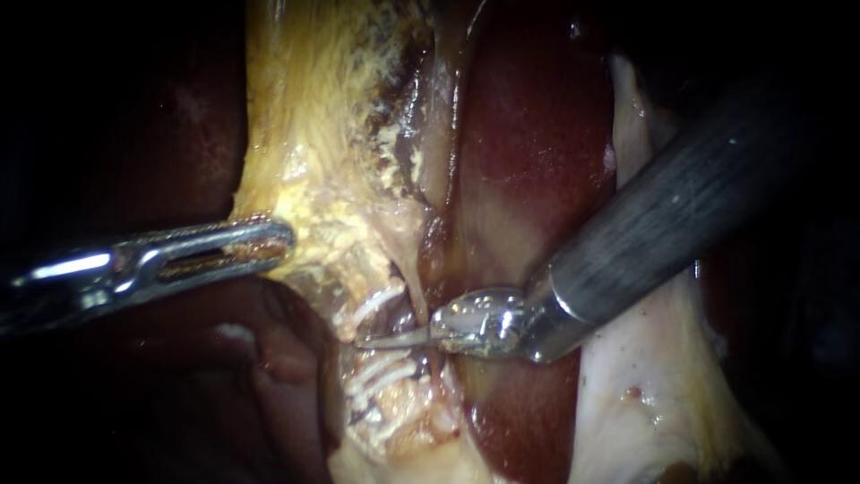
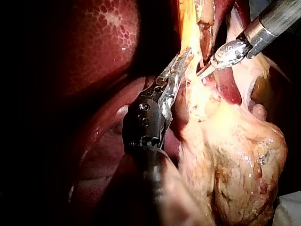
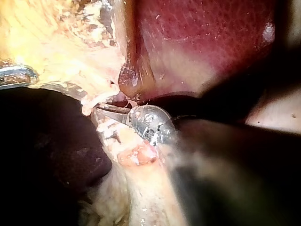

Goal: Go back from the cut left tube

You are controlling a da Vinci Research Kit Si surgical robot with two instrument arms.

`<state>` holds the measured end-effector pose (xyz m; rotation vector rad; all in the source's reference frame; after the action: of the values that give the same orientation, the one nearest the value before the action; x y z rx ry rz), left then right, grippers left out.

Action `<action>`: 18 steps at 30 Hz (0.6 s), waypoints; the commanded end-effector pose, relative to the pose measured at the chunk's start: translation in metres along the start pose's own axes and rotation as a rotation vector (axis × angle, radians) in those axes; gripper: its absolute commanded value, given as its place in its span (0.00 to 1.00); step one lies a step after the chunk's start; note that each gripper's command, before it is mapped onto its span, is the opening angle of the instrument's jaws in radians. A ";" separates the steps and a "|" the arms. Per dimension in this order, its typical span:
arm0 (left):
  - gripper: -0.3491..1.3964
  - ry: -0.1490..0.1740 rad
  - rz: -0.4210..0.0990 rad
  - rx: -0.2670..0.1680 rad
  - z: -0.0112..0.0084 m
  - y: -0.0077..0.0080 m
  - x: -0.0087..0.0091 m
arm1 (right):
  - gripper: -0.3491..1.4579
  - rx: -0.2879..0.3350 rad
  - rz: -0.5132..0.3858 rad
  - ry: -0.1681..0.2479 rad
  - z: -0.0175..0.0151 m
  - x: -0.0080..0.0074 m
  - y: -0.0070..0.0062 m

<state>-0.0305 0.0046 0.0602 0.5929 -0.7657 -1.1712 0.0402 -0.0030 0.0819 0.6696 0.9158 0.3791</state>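
Right instrument (image 1: 381,340) enters from the upper right. Its blades lie pressed together and hold nothing. The tip sits at lower centre, in the gap between the upper clips (image 1: 376,303) and lower clips (image 1: 387,372) on the clipped tube (image 1: 403,391). The blades cover that gap, so a complete parting cannot be confirmed. Left instrument (image 1: 269,240), at mid-left, pinches the edge of the yellow tissue (image 1: 305,134). Assessment: withdrawal is not yet made, and the full retreat from the tube remains.
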 end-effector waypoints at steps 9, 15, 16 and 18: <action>0.00 0.000 0.000 0.000 0.0000 0.0000 0.0000 | 0.00 -0.008 -0.004 0.001 0.0005 -0.0002 -0.0003; 0.00 0.000 0.001 0.000 0.0000 0.0000 0.0000 | 0.38 -0.048 -0.003 0.009 0.0007 -0.0002 -0.0004; 0.00 0.000 0.001 0.000 0.0000 0.0000 0.0000 | 0.46 -0.057 -0.003 0.010 0.0006 -0.0002 -0.0004; 0.00 0.000 0.001 0.000 -0.0001 0.0000 0.0000 | 0.50 -0.063 -0.002 0.012 0.0006 -0.0002 -0.0004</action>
<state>-0.0305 0.0045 0.0601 0.5928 -0.7659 -1.1707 0.0406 -0.0036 0.0820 0.6043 0.9108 0.4104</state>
